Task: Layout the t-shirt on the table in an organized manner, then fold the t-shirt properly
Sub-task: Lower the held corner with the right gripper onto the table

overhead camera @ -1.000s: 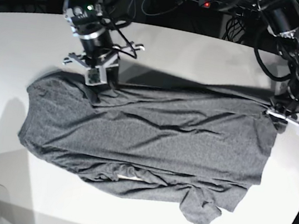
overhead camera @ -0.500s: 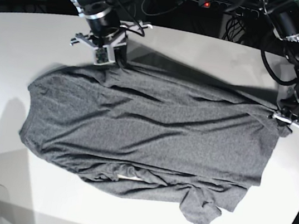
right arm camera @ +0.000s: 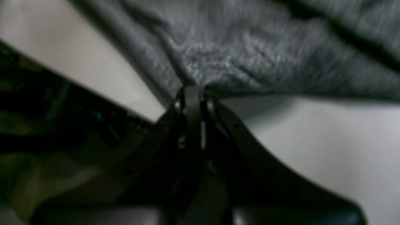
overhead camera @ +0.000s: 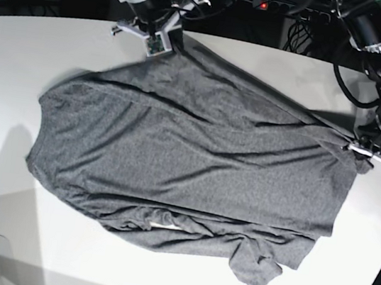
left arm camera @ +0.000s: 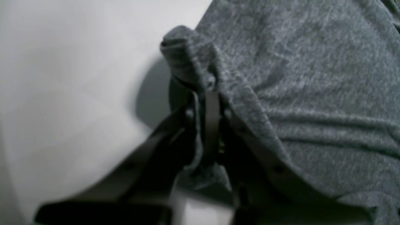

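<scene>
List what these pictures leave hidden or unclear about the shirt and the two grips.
- Right wrist view: blurred; the right gripper pinches the t-shirt, but which part cannot be told.
- Left wrist view: cloth bunches over the left gripper, hiding its fingertips.
- Base view: the t-shirt's near edge is folded under itself, so the sleeve there cannot be traced; the table runs off the frame's edges.

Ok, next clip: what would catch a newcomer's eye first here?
The dark grey t-shirt sprawled across the middle of the white table, wrinkled, with a bunched sleeve at its near edge. Then the two arms pinching its far edge: the right gripper at the table's back and the left gripper at the shirt's other end, both shut on cloth.
</scene>
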Action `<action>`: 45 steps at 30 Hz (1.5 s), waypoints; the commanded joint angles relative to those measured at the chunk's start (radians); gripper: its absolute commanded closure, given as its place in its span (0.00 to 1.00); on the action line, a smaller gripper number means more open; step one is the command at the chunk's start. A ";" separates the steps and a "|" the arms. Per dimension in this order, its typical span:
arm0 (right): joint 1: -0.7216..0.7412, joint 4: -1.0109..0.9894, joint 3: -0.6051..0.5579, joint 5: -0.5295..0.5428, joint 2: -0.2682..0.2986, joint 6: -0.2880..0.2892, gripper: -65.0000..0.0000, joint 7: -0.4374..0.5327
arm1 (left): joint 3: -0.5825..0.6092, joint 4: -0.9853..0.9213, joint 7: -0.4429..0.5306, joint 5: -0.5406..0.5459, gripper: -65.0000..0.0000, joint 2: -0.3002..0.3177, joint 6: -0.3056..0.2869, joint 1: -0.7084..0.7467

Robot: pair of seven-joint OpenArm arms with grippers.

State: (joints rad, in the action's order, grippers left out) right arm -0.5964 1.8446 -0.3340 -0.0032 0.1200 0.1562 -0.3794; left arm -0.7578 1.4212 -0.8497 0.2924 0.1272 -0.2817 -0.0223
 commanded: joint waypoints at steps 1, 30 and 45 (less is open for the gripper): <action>-0.003 0.019 0.000 0.004 0.000 -0.002 1.00 0.032 | -0.002 0.014 0.019 0.008 1.00 0.015 -0.001 -0.009; 0.192 0.000 0.146 0.004 0.114 0.000 0.51 0.012 | -0.004 0.025 0.019 0.008 1.00 0.044 -0.001 0.005; 0.293 -0.110 0.063 0.002 0.149 0.000 0.50 0.003 | -0.004 0.023 0.022 0.008 1.00 0.044 -0.001 0.002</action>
State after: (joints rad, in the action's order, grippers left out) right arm -0.3157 1.7199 -0.2718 -0.0025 0.2657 0.1589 -0.4019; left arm -0.7586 1.4269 -0.8490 0.2893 0.1547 -0.2813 -0.0067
